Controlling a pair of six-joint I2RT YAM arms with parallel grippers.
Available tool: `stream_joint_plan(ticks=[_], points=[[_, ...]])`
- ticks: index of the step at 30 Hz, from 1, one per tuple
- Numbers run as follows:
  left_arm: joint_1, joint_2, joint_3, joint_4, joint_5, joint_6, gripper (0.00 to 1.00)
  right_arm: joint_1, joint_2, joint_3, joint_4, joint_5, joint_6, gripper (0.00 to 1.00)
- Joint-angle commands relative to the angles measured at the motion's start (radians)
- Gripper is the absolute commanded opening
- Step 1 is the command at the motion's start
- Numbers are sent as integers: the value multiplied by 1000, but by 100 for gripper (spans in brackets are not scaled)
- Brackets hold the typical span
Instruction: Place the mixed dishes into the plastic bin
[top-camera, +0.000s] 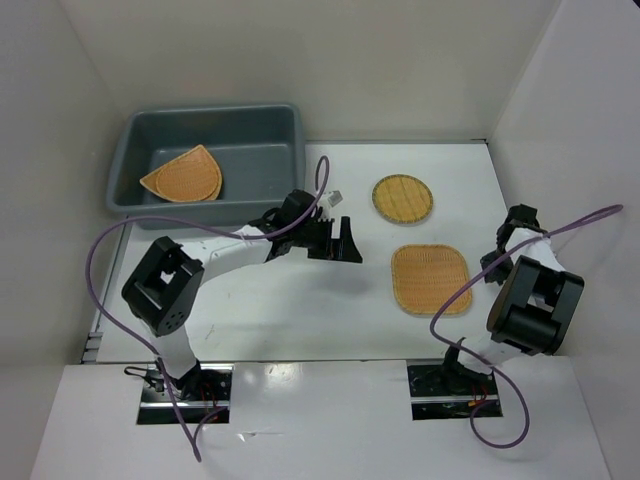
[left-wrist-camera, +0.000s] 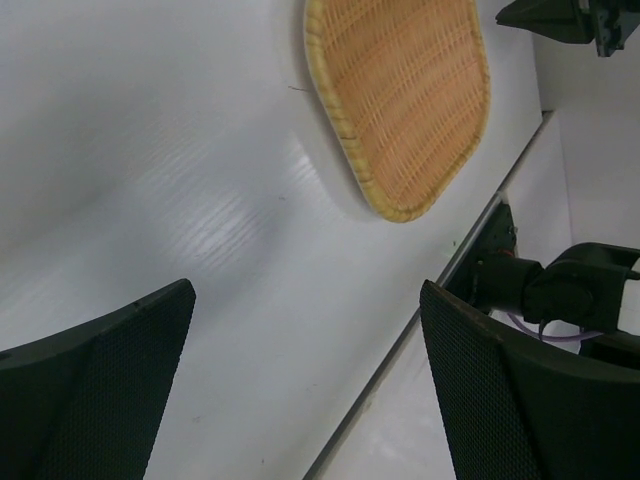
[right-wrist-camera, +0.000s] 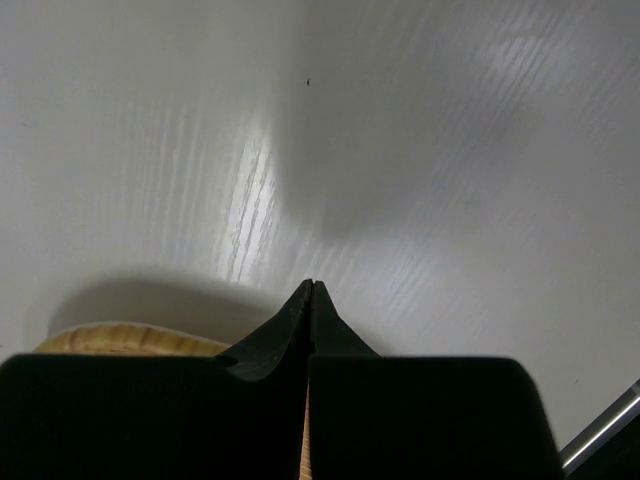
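Meanwhile, the left gripper (left-wrist-camera: 308, 330) hovers, fingers apart; the right gripper (right-wrist-camera: 311, 288) has its fingers pressed together beside a rounded-square orange woven plate (top-camera: 430, 279). Rounded-triangle orange woven plates (top-camera: 183, 177), seemingly two, lie inside the blue-grey plastic bin (top-camera: 262, 162).

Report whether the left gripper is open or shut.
Open. The left gripper holds nothing; its black fingers stand wide apart, white table showing between.
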Motion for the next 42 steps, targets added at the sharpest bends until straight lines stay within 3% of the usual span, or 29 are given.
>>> stream_joint_plan(ticks=[1, 8, 16, 26, 33, 42], points=[[2, 34, 53, 27, 34, 52, 100, -7, 29, -36, 31, -65, 41, 0], [11, 75, 102, 13, -8, 72, 100, -7, 48, -59, 50, -134, 50, 0], [86, 120, 15, 188, -74, -108, 100, 60, 80, -70, 59, -232, 49, 0], [56, 325, 37, 289, 68, -217, 100, 223, 80, -81, 68, -298, 119, 0], [10, 336, 36, 300, 57, -237, 94, 223, 52, -113, 77, -308, 119, 0], [-45, 387, 35, 348, 82, -304, 76, 232, 32, -131, 77, -317, 110, 0]])
